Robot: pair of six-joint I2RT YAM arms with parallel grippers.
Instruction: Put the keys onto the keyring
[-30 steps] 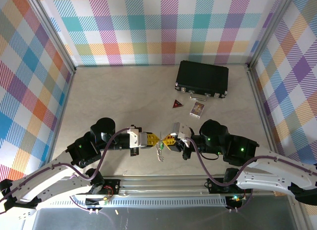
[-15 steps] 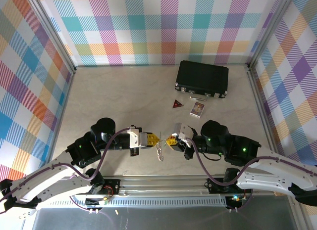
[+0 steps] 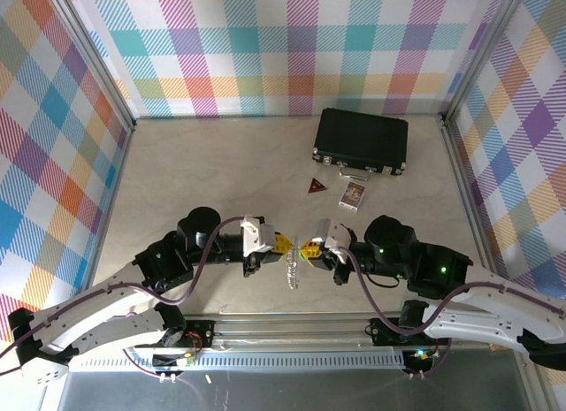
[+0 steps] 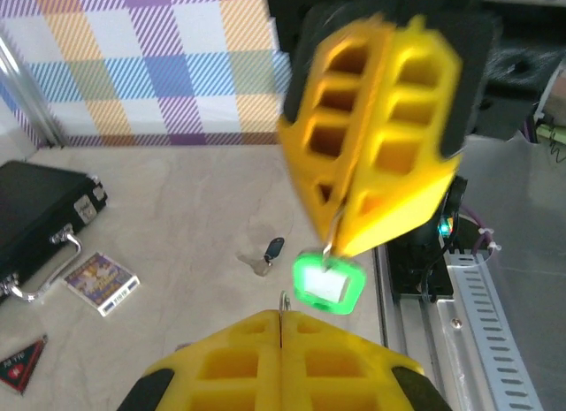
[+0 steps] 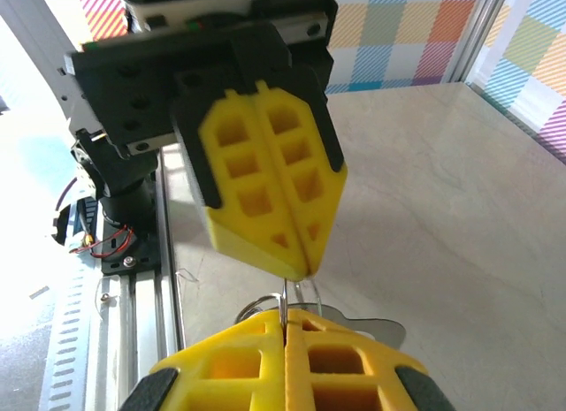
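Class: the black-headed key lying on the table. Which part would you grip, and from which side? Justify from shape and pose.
Probably its black head, coming straight down. The black key lies flat on the table, clear all round, so nothing gets under it from the side; the head looks bulkier than the thin blade.

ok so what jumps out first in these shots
The left gripper and right gripper meet tip to tip near the front edge of the table, both shut, the left one on a thin silvery keyring hanging between them. A bright green-headed key dangles under the right gripper's tips, and a black-headed key lies loose on the table nearby.
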